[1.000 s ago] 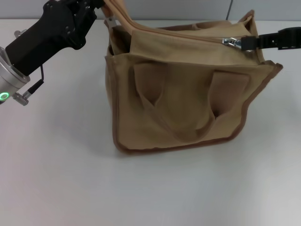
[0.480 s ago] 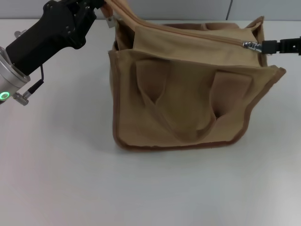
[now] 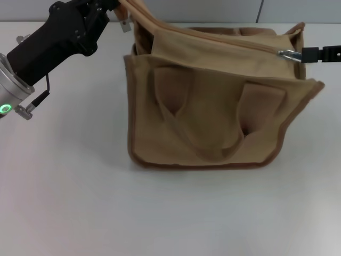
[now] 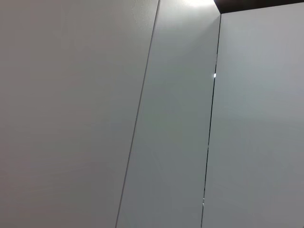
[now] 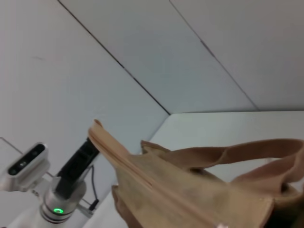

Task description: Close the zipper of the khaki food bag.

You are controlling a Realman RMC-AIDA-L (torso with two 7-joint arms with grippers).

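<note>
Zipper [image 3: 224, 41] pull in right tool [image 3: 301, 55], left tool [image 3: 118, 5] pinching bag's [image 3: 208, 117] far corner

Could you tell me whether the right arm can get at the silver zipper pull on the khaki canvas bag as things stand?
Yes, it seems so: the right tool already meets the silver zipper pull at the khaki canvas bag's right end, with nothing between. The left tool holds the opposite corner.

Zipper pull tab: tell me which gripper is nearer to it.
Right. The right gripper holds the zipper pull tab at the bag's right end; the left gripper grips the opposite, far-left corner of the khaki food bag.
</note>
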